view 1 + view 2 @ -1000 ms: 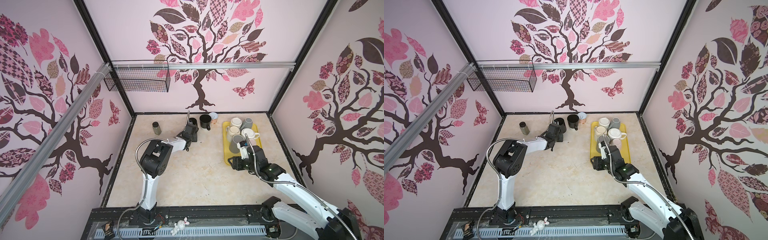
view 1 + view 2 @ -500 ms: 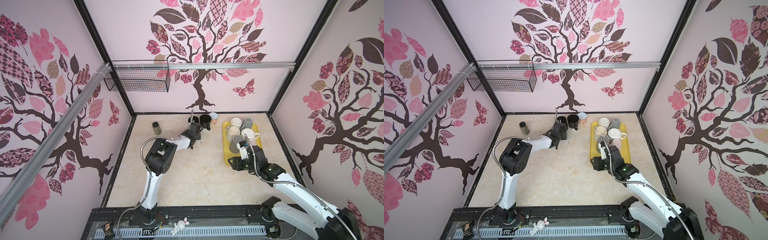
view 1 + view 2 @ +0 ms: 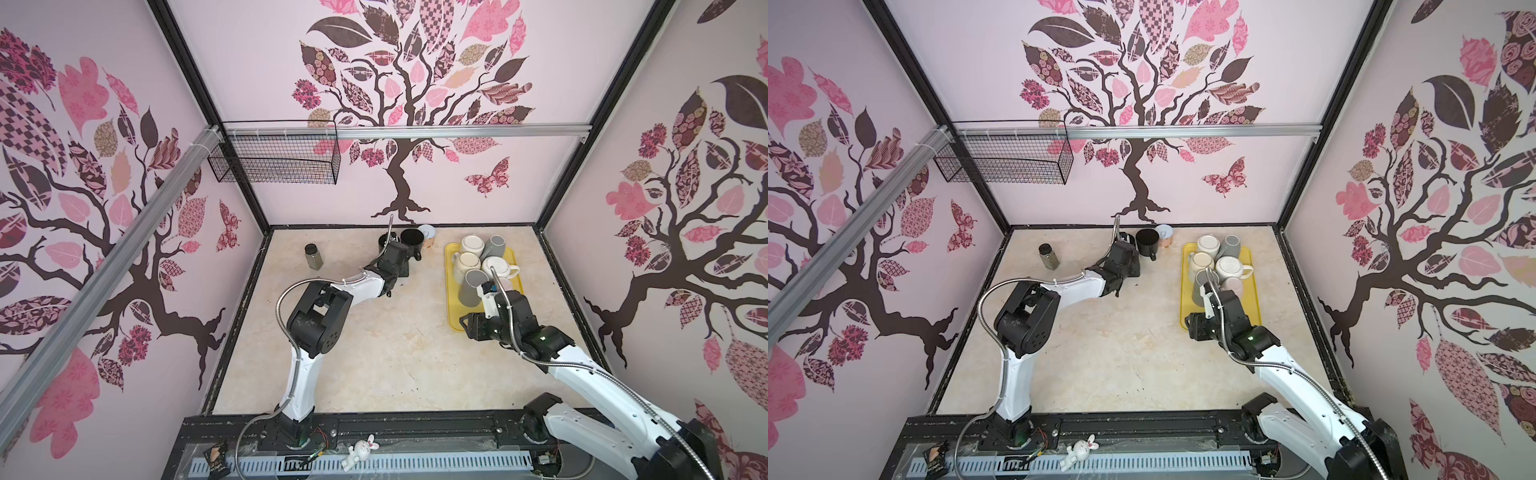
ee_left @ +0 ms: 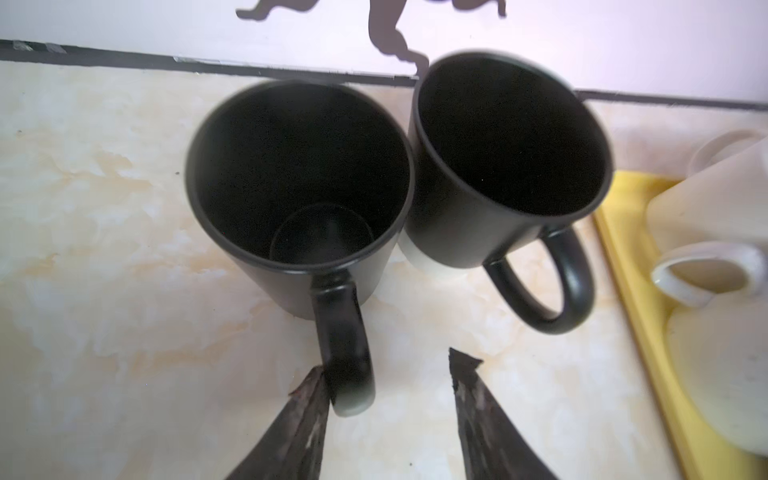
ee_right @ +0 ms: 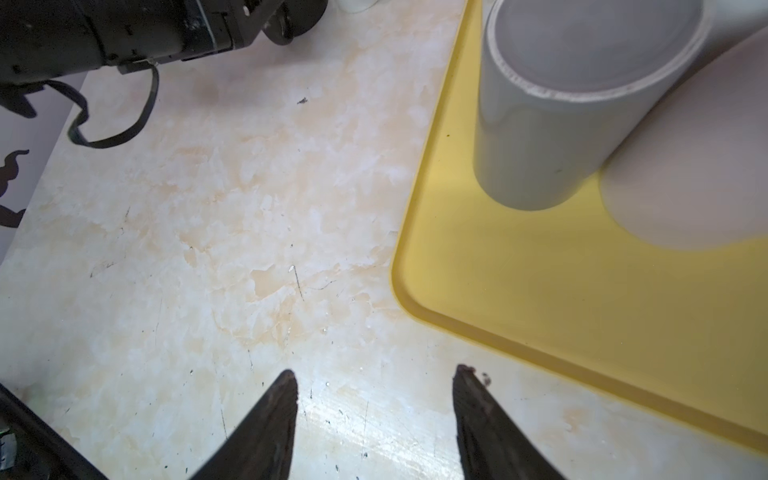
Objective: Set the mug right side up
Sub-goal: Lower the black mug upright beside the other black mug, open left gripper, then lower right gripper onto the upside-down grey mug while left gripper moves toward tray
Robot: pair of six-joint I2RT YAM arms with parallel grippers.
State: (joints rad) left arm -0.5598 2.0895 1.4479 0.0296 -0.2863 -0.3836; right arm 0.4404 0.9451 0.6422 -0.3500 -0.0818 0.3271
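The black mug (image 4: 297,187) stands upright on the table (image 3: 374,353), mouth open to the ceiling, close to the back wall. Its handle (image 4: 345,353) points back toward the left gripper (image 4: 390,365). That gripper's jaws are spread wide and grip nothing. The handle sits in the gap between them, with one finger (image 4: 307,399) right up against its side (touching or just shy, I can't say) and the other finger well clear of it.

A second black mug (image 4: 511,158) stands upright too, side by side with the first, their walls touching or very nearly so. In both top views the left arm hides most of the first mug, while the second one (image 3: 412,240) shows plainly. A small pale cup (image 3: 427,235) sits just behind it at the wall. Off toward the left wall a little dark jar (image 3: 313,255) stands alone.

To the right lies a yellow tray (image 3: 449,291) crowded with white and grey mugs. The nearest is a grey mug (image 5: 582,83), which stands bottom up.

The right gripper (image 5: 376,376) hangs over bare table just beside the tray's near corner, jaws apart and empty.
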